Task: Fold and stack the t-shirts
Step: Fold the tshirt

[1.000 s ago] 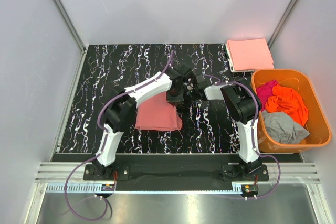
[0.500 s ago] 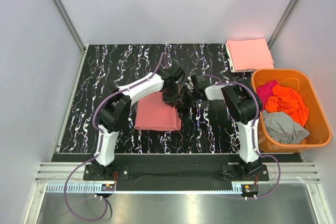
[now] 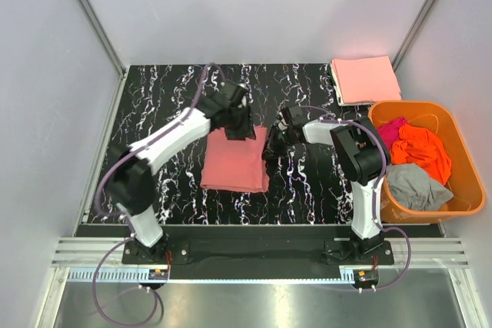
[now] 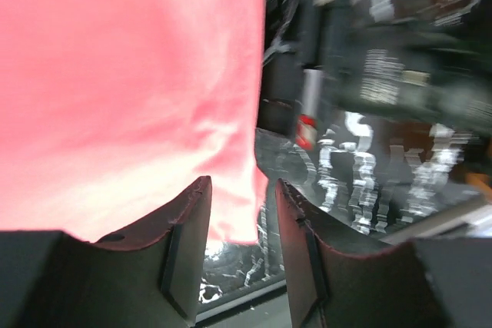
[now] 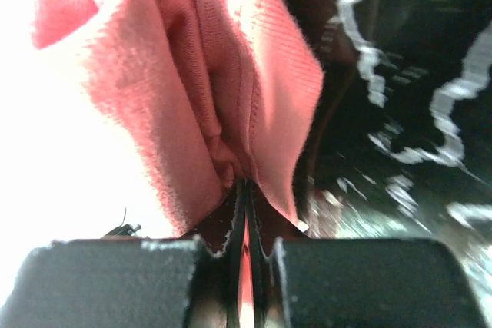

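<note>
Left hand (image 3: 240,126) now stands parted and empty, just released from your salmon-pink t-shirt (image 3: 233,165), folded flat on the bench (image 3: 154,105). Right hand (image 3: 274,144) pinches its right edge; fold looks done, stacking pending.

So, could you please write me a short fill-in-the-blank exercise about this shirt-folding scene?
1. The salmon shirt is pinched at its edge by the ____ jaws.
2. The left jaws stand ____.
3. The basket holds ____ loose shirts.
4. The folded peach shirt lies in the table's far ____ corner.
Missing words: right; open; three; right.
</note>
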Tool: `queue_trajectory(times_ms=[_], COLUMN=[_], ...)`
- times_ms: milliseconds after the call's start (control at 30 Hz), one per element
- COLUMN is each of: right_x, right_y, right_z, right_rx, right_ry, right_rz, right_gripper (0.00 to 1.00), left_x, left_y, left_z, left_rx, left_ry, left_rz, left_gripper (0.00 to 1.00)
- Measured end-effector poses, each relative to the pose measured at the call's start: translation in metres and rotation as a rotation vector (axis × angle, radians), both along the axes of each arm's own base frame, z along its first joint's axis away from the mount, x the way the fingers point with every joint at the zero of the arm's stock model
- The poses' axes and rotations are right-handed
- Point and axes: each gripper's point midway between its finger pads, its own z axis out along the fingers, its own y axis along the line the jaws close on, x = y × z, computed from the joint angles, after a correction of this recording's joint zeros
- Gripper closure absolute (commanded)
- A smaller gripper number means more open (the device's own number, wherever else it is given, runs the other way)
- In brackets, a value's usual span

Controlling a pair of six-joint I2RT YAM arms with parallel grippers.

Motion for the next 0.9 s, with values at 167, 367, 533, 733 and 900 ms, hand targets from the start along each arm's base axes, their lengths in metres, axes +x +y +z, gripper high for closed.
queue_trajectory(times_ms=[167,367,533,733,900], right_x=[0.004,0.003,-0.006,-0.016,-0.039], right_y=[-0.02,-0.048,-0.076,-0.073,-0.03], right_z=[0.005,0.015,0.029,0.072,0.098], right_rx=[-0.079,-0.157,-0.232,-0.186,-0.07], right_ry=[-0.002,0.002,-0.021,-0.086,-0.119], right_rz=[-0.013,-0.008,0.028,0.109,0.246], right_gripper=[0.85,0.77,0.81,0.82,0.84], left_x=[0.005,-0.011,-0.039,-0.043,-0.049], left_y=[0.043,0.081,0.085,0.087,0.095], left_z=[0.056,0.008,-0.03,-0.04,-0.052], left_rx=[-0.094,-0.054,-0.037,-0.053,-0.053], left_ry=[-0.141,-0.046,0.061,0.073,0.103], left_rz=[0.063,0.083,0.047,0.025,0.036], left_gripper=[0.61,0.67,0.7,0.71,0.71])
